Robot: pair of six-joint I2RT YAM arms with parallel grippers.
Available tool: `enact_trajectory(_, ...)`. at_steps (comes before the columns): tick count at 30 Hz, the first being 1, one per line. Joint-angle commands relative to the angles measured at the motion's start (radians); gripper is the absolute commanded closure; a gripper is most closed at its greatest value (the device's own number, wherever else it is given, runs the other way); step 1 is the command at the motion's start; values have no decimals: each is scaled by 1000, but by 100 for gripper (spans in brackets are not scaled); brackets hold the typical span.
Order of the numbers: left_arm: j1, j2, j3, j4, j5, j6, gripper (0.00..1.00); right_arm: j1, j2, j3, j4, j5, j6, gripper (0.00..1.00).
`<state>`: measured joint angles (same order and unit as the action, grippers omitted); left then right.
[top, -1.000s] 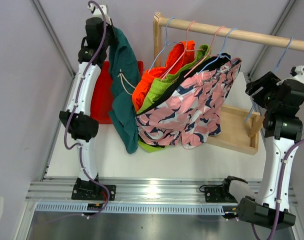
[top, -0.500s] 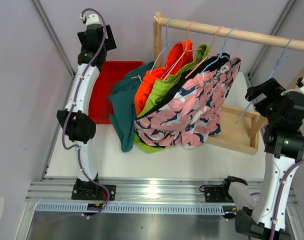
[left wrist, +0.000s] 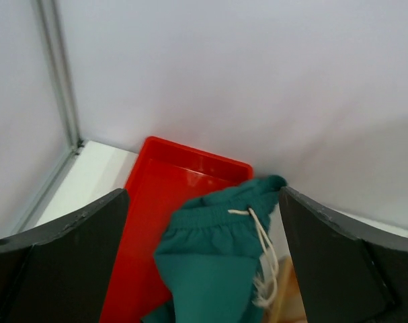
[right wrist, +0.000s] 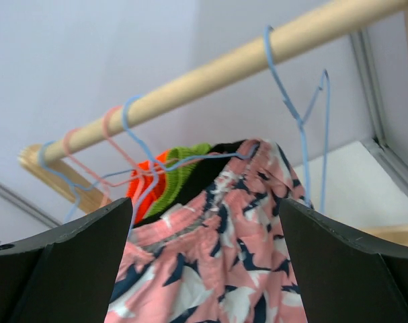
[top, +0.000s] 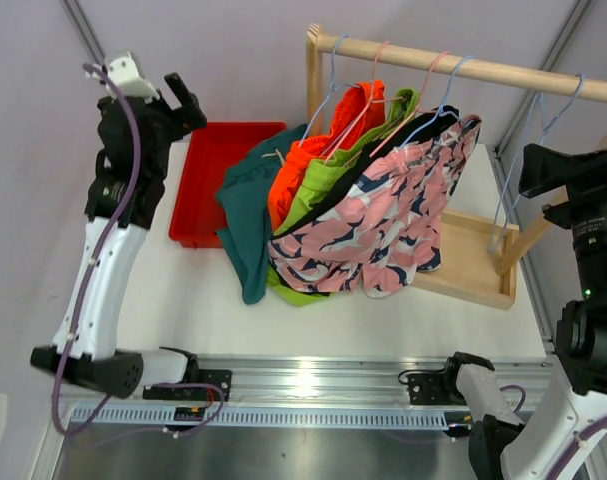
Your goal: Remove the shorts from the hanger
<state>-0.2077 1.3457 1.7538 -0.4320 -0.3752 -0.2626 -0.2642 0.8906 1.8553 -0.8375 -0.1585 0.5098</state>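
Four pairs of shorts (top: 368,215) hang from the rail (top: 503,72) in the top view, waistbands up, long axes dropping tableward; the teal pair (top: 245,230) lies waistband-end in the red tray (top: 198,180). Left wrist: your left gripper (left wrist: 204,269) gapes empty above it. Right wrist: your right gripper (right wrist: 207,269) gapes empty before the pink patterned pair (right wrist: 214,222); pinch its waistband squarely, then draw downward.
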Motion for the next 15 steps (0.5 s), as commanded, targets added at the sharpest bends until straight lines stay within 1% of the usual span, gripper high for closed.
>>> enact_trajectory(1,-30,-91,-161,44,87,-17,1,-4,21,59,-35,-62,45,1)
enact_trajectory(2,-32,-144,-189,45,100,-21,1,-4,21,58,-17,-102,74,1)
enact_trajectory(4,-41,-195,-290,53,133,-23,1,-7,37,50,29,-157,105,1)
enact_trajectory(5,-44,-221,-313,58,142,-21,1,-7,44,42,52,-232,137,1)
enact_trajectory(7,-55,-289,-431,62,148,-12,1,-9,63,-8,158,-309,171,3)
enact_trajectory(8,-58,-310,-453,62,148,-9,1,-7,73,-16,207,-355,183,4)
enact_trajectory(10,-58,-364,-519,65,148,-4,1,-7,93,-15,232,-381,190,5)
enact_trajectory(12,-59,-404,-598,67,150,5,1,-6,129,2,244,-397,187,10)
enact_trajectory(14,-59,-424,-632,75,153,10,1,3,166,7,255,-418,188,15)
enact_trajectory(15,-59,-433,-672,84,156,10,1,26,179,2,259,-421,188,15)
